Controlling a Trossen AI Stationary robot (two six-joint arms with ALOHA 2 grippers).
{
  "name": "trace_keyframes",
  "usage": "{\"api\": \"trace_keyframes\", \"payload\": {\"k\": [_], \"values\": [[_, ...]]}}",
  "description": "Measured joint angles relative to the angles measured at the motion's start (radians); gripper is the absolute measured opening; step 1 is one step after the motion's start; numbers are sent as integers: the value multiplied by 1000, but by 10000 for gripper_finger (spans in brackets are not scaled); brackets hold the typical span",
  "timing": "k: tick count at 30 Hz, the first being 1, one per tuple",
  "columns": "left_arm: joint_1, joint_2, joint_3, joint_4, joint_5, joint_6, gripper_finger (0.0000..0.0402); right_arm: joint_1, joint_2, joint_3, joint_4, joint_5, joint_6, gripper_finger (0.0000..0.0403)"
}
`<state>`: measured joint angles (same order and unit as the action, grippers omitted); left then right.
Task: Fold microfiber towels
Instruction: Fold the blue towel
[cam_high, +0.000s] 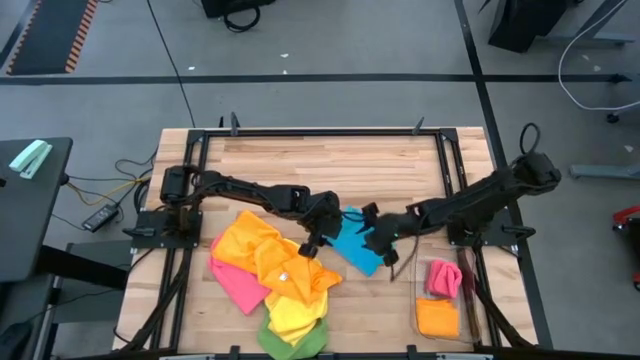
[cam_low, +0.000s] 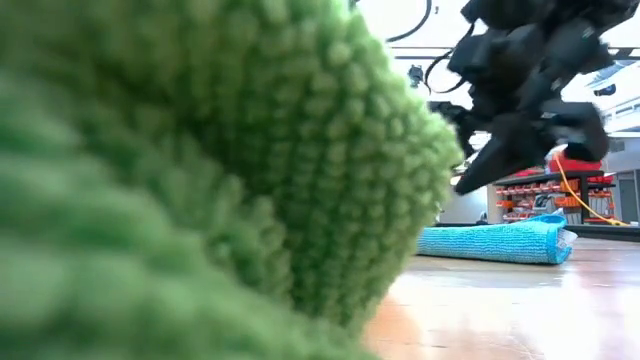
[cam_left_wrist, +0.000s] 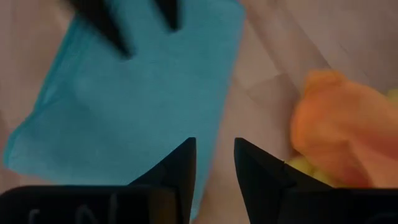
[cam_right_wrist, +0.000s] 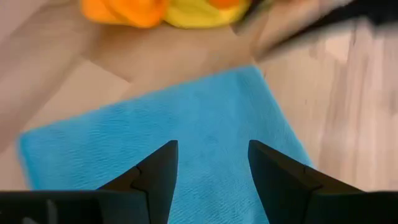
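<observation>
Fingers of left gripper (cam_left_wrist: 212, 163) and right gripper (cam_right_wrist: 211, 165) parted, grasping nothing — both hover over folded flat blue microfiber towel (cam_high: 354, 243) at table (cam_high: 330, 160) centre. Pink, orange towels folded in clear plastic bin (cam_high: 443, 298); crumpled orange-yellow-pink-green pile (cam_high: 272, 280) left to fold.

Grey floor (cam_high: 330, 40); black side table (cam_high: 30, 210); hazard-striped mat (cam_high: 45, 35)

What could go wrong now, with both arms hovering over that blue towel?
The two grippers, left and right, sit close together over the folded blue towel, so they might bump. The heap of towels lies right beside it, so a jaw could snag the orange one instead.
</observation>
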<state>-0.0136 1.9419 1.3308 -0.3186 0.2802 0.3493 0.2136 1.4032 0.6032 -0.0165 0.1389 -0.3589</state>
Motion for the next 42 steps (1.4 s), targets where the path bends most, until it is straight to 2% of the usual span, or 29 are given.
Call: {"api": "trace_keyframes", "payload": {"k": [6, 11, 17, 22, 24, 28, 31, 36, 42], "values": [[-49, -24, 1, -95, 1, 35, 118, -82, 144, 6, 122, -157, 41, 204], [-69, -27, 1, -131, 1, 33, 112, -131, 252, 38, 127, -175, 56, 204], [-64, -27, 0, -146, 0, 32, 111, -227, 283, 69, 131, -73, 276, 204], [-61, -27, 0, -164, -23, 28, 110, -295, 279, 69, 82, 141, 568, 204], [-61, -27, 0, -165, -40, 29, 107, -321, 279, 69, 79, 157, 612, 204], [-61, -27, 0, -164, -43, 30, 105, -341, 241, 85, 38, 114, 568, 204], [-61, -27, 0, -169, -44, 29, 106, -341, 155, 108, 10, 101, 455, 204], [-61, -28, 0, -209, -45, 28, 105, -299, 43, 104, -78, -4, 306, 204], [-62, -28, 0, -208, -61, 27, 98, -191, 53, 31, 5, -36, 252, 204]]}}
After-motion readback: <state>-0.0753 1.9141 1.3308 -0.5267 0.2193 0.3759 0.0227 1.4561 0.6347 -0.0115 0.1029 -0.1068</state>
